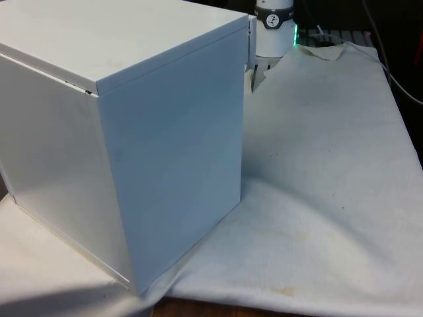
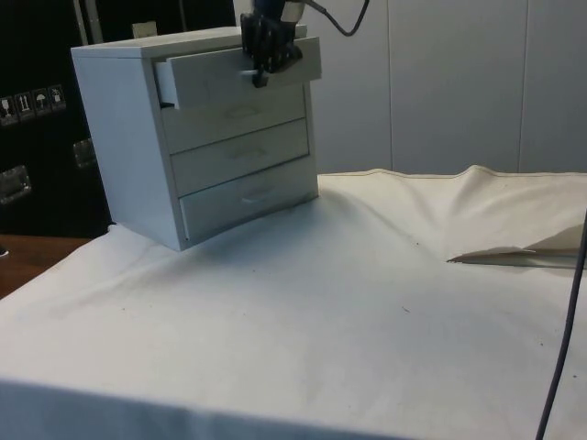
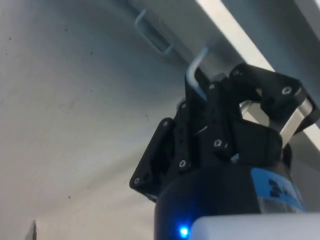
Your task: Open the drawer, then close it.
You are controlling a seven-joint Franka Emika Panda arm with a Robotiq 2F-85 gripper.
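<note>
there, gripper (image 2: 260, 77) clamped on top drawer's handle (image 3: 194, 75)

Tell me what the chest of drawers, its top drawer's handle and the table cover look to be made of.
Chest of drawers: likely painted or laminated board; flat, matt white panels with crisp edges.
Top drawer's handle: probably metal; a thin bent bar with a pale sheen, held in the hand.
Table cover: woven cloth, off-white, with folds and wrinkles.

front view sits close behind the chest of drawers (image 1: 132, 145), facing its blank back across the desk (image 1: 330, 198); side view stands further off, catching the drawer fronts; wrist view looks past the hand (image 3: 200, 100) at a handle
</note>
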